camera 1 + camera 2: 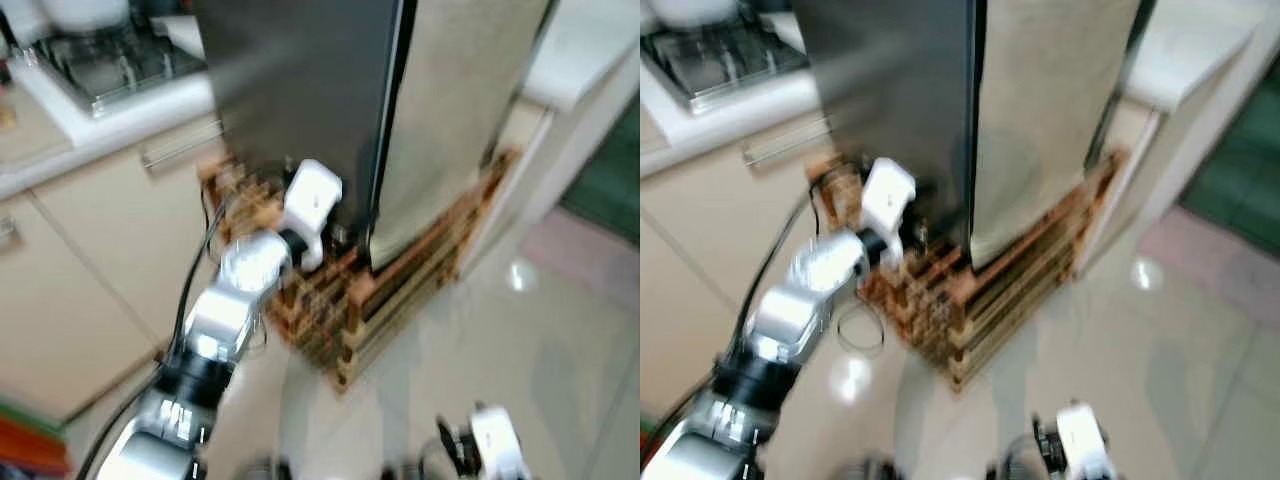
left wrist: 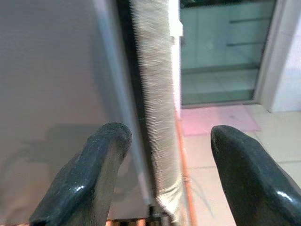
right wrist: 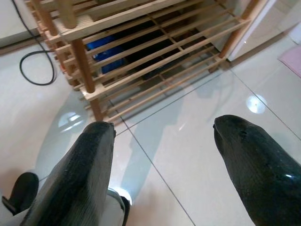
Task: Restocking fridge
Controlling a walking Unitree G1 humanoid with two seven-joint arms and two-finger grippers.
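Note:
The fridge [image 1: 300, 90] stands shut on a low wooden rack [image 1: 400, 300], its dark side towards me and a beige cloth cover on the right. My left arm reaches to the fridge's lower front corner. There the left gripper [image 2: 169, 136] is open, with the door's edge [image 2: 157, 117] and its seal running between the two fingers. Down by my right side hangs the right gripper [image 3: 162, 132], open and empty above the tiled floor, and its white wrist [image 1: 492, 440] is at the bottom of the head view.
A counter with a stove [image 1: 100, 60] and beige cabinets [image 1: 90, 260] stand left of the fridge. A white counter [image 1: 585, 50] is to its right. A black cable [image 3: 35, 70] loops on the floor by the rack. A pink mat [image 1: 580, 250] lies farther right.

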